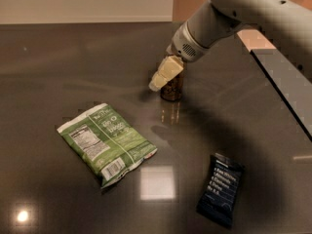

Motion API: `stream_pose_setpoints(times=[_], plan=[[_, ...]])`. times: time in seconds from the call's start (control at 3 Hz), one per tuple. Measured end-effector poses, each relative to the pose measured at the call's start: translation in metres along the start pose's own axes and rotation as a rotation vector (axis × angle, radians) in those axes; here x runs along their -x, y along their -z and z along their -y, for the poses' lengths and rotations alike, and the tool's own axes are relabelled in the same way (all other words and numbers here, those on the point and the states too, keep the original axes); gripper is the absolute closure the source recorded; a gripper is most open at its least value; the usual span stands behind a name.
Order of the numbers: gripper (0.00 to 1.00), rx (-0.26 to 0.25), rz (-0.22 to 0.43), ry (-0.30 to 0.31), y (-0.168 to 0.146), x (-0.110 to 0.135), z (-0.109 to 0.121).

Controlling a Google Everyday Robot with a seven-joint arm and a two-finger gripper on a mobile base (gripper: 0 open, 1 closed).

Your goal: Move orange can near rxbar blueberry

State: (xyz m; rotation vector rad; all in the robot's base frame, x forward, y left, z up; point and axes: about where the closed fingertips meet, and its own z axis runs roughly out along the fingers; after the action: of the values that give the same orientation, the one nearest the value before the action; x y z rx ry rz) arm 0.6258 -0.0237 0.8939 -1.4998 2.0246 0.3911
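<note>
Camera view: gripper (163, 74) sits over the top of the upright orange can (172, 89); jaw state can't tell. The rxbar blueberry (220, 189) lies well apart, front-right of the can.

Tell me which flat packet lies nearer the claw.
The green snack bag, the larger packet, nearer the claw over the orange can; the navy rxbar blueberry lies farther off.

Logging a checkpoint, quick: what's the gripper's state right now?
Gripper: down over the top of the orange can; whether it is open, closed or holding cannot be told.
</note>
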Motion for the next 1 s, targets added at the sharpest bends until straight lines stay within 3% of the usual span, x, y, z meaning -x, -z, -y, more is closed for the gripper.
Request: stream_pose_setpoints(times=[1.0], plan=[[0.86,-0.014,0.020,0.027,0.045,-0.004,-0.009]])
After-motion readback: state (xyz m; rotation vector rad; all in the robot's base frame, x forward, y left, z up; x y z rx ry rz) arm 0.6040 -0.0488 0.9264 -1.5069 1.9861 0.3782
